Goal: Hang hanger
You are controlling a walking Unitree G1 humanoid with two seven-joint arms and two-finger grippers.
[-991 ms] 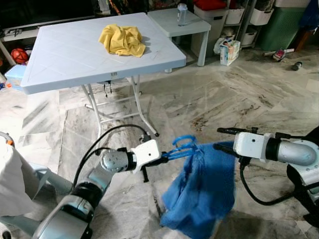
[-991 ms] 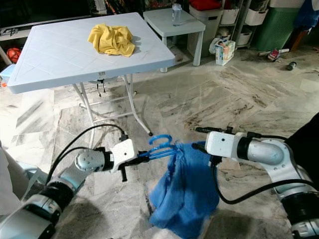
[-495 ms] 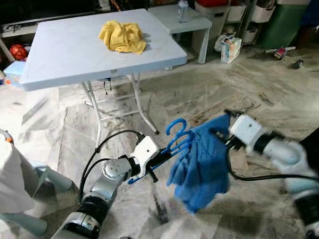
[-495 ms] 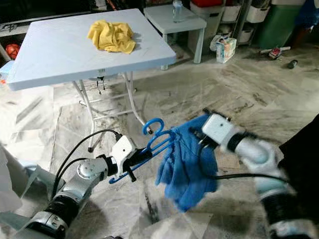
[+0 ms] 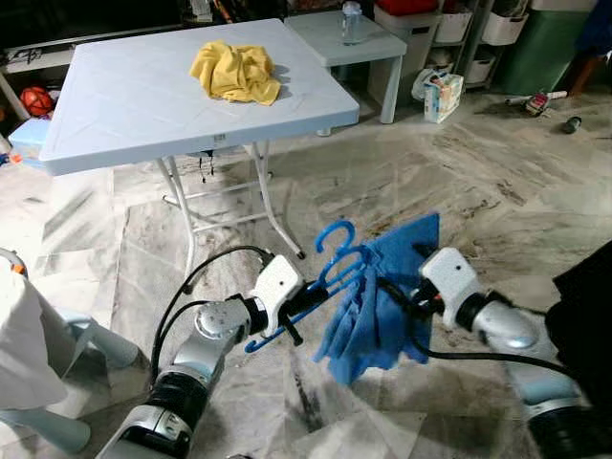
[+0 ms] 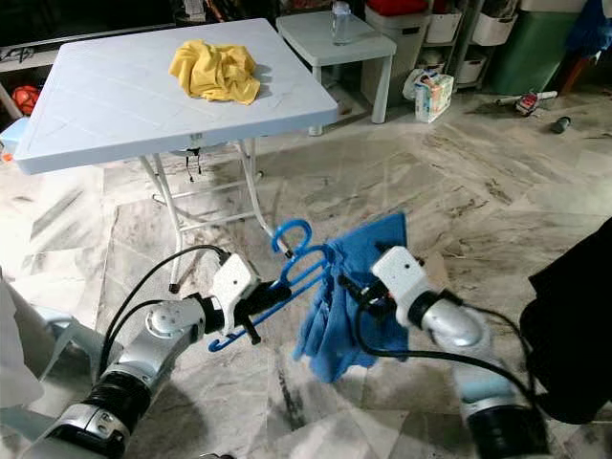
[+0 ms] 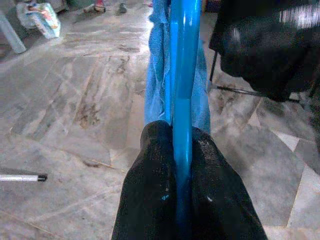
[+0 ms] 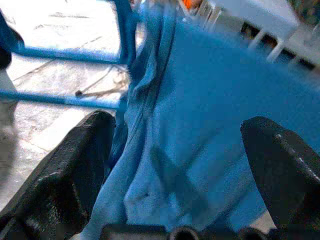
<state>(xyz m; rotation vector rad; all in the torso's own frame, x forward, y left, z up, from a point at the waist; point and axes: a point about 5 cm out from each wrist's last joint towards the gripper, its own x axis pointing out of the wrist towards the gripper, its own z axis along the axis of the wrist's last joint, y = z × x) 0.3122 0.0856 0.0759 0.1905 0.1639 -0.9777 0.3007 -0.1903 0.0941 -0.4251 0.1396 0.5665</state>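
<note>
My left gripper [image 5: 302,304] is shut on the lower bar of a blue plastic hanger [image 5: 332,260]. It holds the hanger tilted low over the marble floor, hook uppermost. In the left wrist view both black fingers [image 7: 150,200] pinch the blue hanger bar [image 7: 183,90]. A blue cloth [image 5: 378,306] hangs bunched over the hanger's far arm. My right gripper [image 5: 409,295] is pressed into the cloth from the right. Seen from the right wrist, its fingers [image 8: 60,185] stand wide apart and open, with the blue cloth [image 8: 210,140] between them.
A white folding table [image 5: 143,115] stands ahead to the left, with a yellow cloth [image 5: 236,74] on it. Behind it is a small white table [image 5: 330,48] carrying a bottle [image 5: 351,24]. Storage bins line the back right. Something dark [image 5: 585,306] is at my right, something white [image 5: 24,354] at my left.
The left gripper has tilted the hanger hook-up. The right gripper has moved left and down, close to the hanger, and the cloth is now bunched between the two grippers.
</note>
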